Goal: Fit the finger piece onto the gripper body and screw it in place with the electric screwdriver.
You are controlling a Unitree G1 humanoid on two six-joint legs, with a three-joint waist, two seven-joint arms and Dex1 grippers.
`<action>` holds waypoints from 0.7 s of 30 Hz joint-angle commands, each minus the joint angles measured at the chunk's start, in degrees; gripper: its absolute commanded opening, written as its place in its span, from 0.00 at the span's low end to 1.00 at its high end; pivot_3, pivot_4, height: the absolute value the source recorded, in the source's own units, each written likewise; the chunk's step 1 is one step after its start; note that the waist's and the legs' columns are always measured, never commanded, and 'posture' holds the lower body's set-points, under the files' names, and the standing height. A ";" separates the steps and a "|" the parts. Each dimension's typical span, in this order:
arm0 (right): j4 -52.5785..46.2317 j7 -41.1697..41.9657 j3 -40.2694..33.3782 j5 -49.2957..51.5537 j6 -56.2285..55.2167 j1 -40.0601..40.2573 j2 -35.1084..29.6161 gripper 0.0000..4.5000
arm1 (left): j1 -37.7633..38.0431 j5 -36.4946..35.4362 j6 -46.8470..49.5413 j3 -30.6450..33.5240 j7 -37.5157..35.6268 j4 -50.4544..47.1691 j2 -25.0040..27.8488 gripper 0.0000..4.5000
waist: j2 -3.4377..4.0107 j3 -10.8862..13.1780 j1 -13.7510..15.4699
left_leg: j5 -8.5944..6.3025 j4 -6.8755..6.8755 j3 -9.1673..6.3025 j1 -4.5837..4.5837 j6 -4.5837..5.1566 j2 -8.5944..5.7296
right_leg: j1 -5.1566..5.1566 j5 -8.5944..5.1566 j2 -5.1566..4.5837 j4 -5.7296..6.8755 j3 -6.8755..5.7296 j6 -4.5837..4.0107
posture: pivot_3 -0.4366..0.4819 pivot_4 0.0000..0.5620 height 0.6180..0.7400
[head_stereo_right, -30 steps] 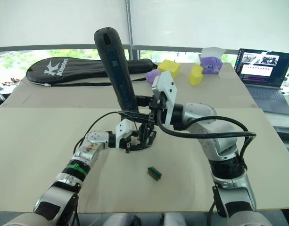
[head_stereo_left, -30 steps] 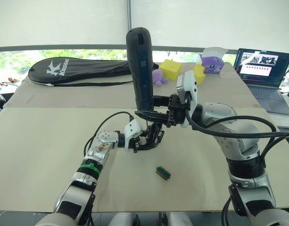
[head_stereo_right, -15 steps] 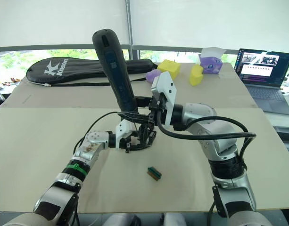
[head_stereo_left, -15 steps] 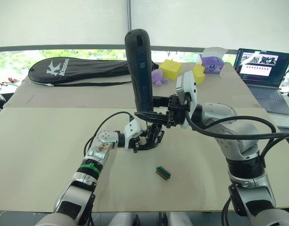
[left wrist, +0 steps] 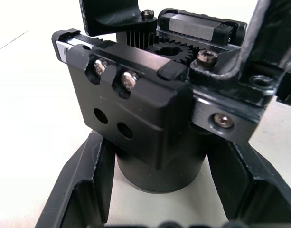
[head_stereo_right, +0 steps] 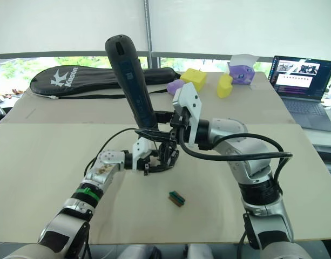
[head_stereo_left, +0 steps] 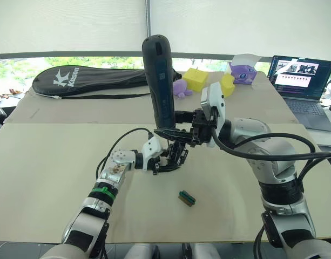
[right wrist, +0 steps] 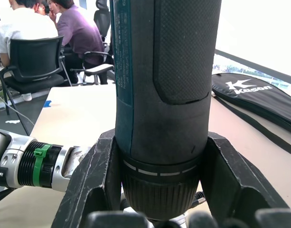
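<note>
While our right hand point(head_stereo_left: 173, 131) grips the electric screwdriver point(head_stereo_left: 159, 81) upright over the gripper body point(head_stereo_left: 175, 156), clamped mid-bench by our left hand point(head_stereo_left: 166, 160), any tilt could slip the bit off the screw, we judge.

Colours and patterns on the bench

Electric screwdriver point(head_stereo_left: 158, 75): dark grey, dotted-texture grip panel, teal side strip. Gripper body point(left wrist: 150, 118): black, silver screw heads. Small block point(head_stereo_left: 187, 198): green and brown. Racket bag point(head_stereo_left: 95, 79): black with white lettering. Foam shapes point(head_stereo_left: 195, 79): yellow. Plush toy point(head_stereo_left: 242, 73): purple. Tabletop point(head_stereo_left: 46, 162): pale beige. Left wrist band point(head_stereo_left: 102, 189): green.
</note>
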 commanded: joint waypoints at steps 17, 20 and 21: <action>-1.20 1.73 -0.87 -0.96 -3.42 0.06 0.18 0.43 | 0.26 -0.25 0.80 -0.25 -0.49 -2.68 0.10 0.51 | 0.00 0.00 0.00 | 0.00 0.00 0.00 0.00 0.00 0.00 | 0.00 0.00 0.00 0.00 0.00 0.00 | 0.48 0.27 1.00; -1.24 1.90 -0.87 -1.12 -3.56 0.11 0.05 0.43 | 0.36 -0.27 0.79 -0.25 -0.52 -2.80 0.12 0.51 | 0.00 0.00 0.00 | 0.00 0.00 0.00 0.00 0.00 0.00 | 0.00 0.00 0.00 0.00 -0.01 0.00 | 0.48 0.27 1.00; -1.24 1.91 -0.89 -1.18 -3.61 0.11 0.09 0.43 | 0.39 -0.27 0.79 -0.25 -0.55 -2.83 0.13 0.51 | 0.00 0.00 0.00 | 0.00 0.00 0.00 0.00 0.00 0.00 | 0.00 0.00 0.00 0.00 0.00 0.00 | 0.48 0.27 1.00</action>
